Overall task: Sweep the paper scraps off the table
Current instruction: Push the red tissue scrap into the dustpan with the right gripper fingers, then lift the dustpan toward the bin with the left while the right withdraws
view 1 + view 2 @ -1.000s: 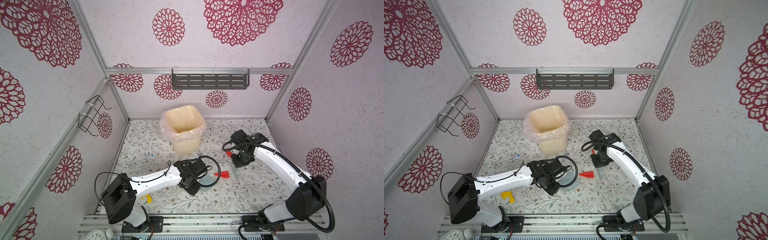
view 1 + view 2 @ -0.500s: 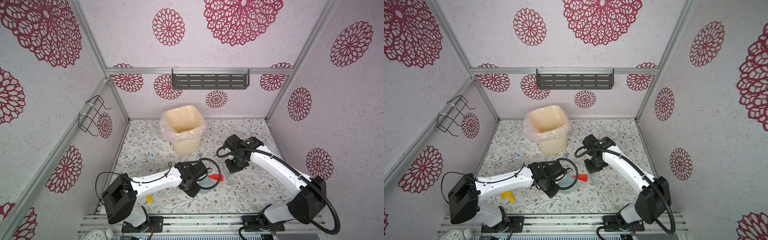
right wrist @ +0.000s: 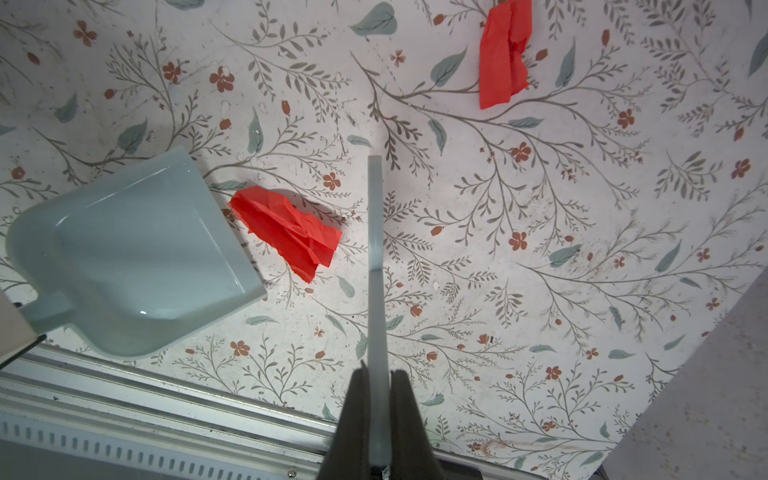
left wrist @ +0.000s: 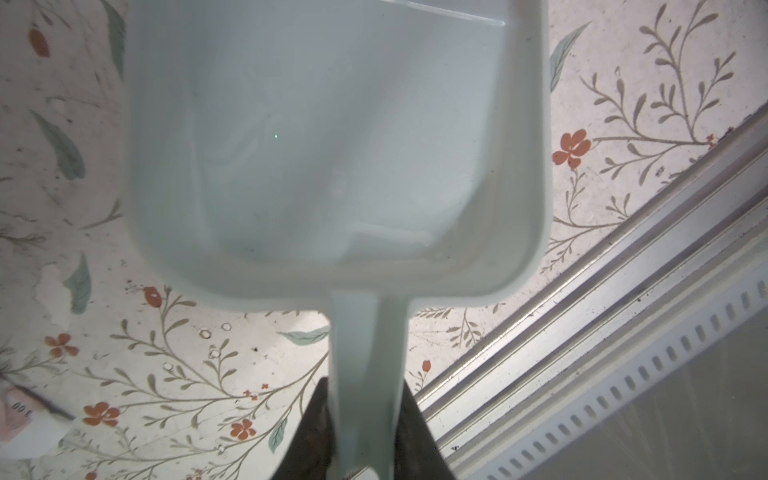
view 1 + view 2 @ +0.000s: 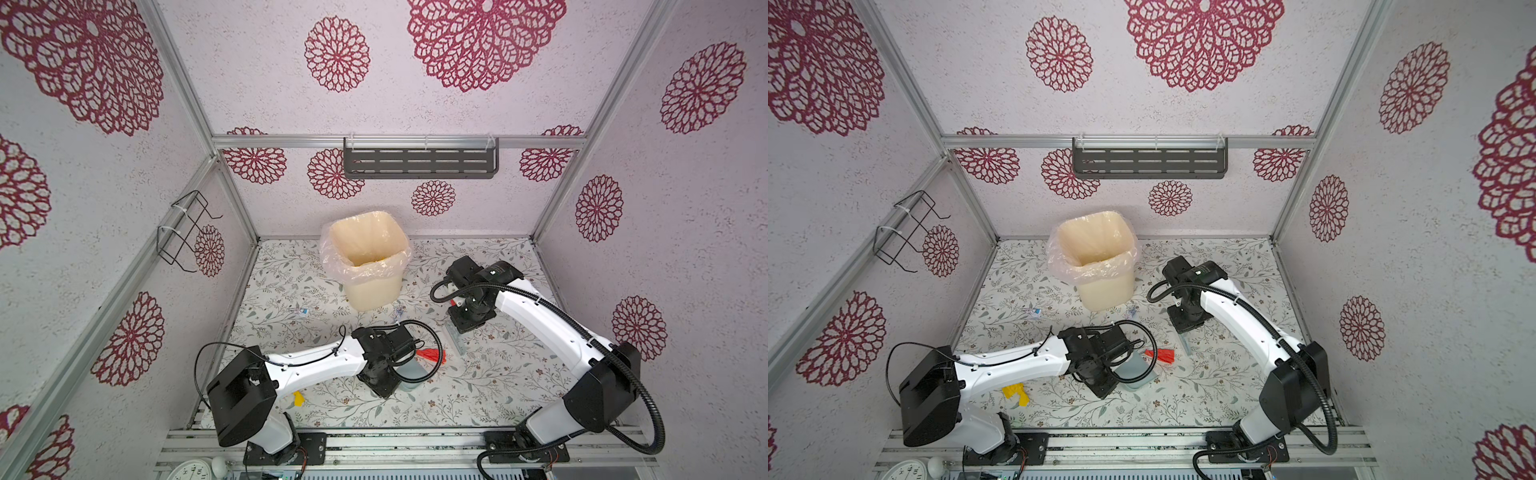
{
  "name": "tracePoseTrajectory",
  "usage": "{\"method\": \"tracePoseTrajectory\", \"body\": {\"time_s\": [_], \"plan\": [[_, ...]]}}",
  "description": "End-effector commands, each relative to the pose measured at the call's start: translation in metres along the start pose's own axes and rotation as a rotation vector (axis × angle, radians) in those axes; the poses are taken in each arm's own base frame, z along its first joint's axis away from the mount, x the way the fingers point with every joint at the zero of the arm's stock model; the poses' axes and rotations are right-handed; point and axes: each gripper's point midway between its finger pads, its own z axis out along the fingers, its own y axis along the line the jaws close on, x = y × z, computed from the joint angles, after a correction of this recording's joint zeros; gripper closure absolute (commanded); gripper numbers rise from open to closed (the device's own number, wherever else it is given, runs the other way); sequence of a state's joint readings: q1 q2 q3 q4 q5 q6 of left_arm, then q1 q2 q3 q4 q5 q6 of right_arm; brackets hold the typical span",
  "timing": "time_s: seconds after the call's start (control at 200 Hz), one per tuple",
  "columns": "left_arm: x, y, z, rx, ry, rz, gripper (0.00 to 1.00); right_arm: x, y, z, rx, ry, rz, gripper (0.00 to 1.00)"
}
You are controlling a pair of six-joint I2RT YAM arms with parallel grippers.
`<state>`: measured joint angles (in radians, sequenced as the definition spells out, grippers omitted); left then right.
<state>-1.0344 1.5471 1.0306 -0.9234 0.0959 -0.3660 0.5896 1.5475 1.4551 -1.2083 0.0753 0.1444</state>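
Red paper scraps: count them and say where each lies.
2. One red scrap lies beside the dustpan's open edge, between it and the brush; the other red scrap lies apart, on the brush's other side. More may lie hidden from view.

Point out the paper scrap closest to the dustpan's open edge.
The crumpled red scrap beside the dustpan lip; the second red scrap and the yellow scrap lie farther off.

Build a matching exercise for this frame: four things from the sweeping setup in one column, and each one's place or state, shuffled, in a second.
1 dustpan
2 brush
3 yellow scrap
4 bin

A lined with a plastic bag
B clamped in the right gripper
C loose at the table's front left
D handle in the left gripper

Pairs: 1-D, 2-B, 3-C, 4-A.
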Motion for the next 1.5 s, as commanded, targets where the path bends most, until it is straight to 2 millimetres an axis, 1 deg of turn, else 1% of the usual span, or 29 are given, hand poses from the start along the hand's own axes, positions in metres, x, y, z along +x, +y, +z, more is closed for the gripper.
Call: {"method": "tracePoseTrajectory", "body": {"time_s": [0.0, 0.185, 0.34, 0.475, 0.635, 0.771, 0.921, 0.966, 1.031, 1.141, 1.196, 1.276, 1.381, 1.496], "plan": [[0.002, -0.003, 0.001, 0.005, 0.010, -0.001, 1.00, -0.003, 0.000, -0.002, -0.009, -0.022, -0.030, 1.00], [0.001, -0.002, 0.006, 0.007, 0.012, 0.008, 1.00, 0.000, 0.016, 0.006, -0.085, -0.012, -0.067, 1.00], [0.001, 0.001, 0.010, 0.009, 0.010, -0.002, 1.00, 0.003, 0.031, 0.007, -0.136, 0.002, -0.090, 1.00], [0.000, 0.005, 0.014, 0.005, 0.018, -0.003, 1.00, 0.007, 0.049, 0.007, -0.180, 0.014, -0.109, 1.00], [-0.001, 0.011, 0.020, -0.006, 0.022, -0.005, 1.00, 0.011, 0.078, -0.002, -0.262, 0.014, -0.132, 1.00], [-0.003, 0.014, 0.020, -0.013, 0.011, -0.008, 1.00, 0.016, 0.100, -0.012, -0.324, 0.018, -0.158, 1.00], [-0.008, 0.015, 0.018, -0.016, -0.010, -0.010, 1.00, 0.014, 0.117, -0.024, -0.370, -0.003, -0.170, 1.00], [-0.009, 0.015, 0.017, -0.019, -0.014, -0.008, 1.00, 0.015, 0.117, -0.025, -0.367, 0.001, -0.171, 1.00], [-0.010, 0.016, 0.016, -0.022, -0.024, -0.008, 1.00, 0.018, 0.113, -0.024, -0.342, 0.010, -0.178, 1.00], [-0.014, 0.018, 0.014, -0.031, -0.051, -0.011, 1.00, 0.020, 0.111, -0.028, -0.347, 0.005, -0.189, 1.00], [-0.015, 0.019, 0.012, -0.034, -0.061, -0.013, 1.00, 0.020, 0.107, -0.029, -0.336, 0.006, -0.184, 1.00], [-0.016, 0.021, 0.011, -0.041, -0.074, -0.019, 1.00, 0.020, 0.096, -0.028, -0.306, 0.002, -0.171, 1.00], [-0.018, 0.022, 0.010, -0.042, -0.091, -0.020, 1.00, 0.018, 0.073, -0.026, -0.251, -0.005, -0.122, 1.00], [-0.020, 0.023, 0.008, -0.052, -0.105, -0.020, 1.00, 0.015, 0.063, -0.028, -0.219, -0.011, -0.120, 1.00]]}}
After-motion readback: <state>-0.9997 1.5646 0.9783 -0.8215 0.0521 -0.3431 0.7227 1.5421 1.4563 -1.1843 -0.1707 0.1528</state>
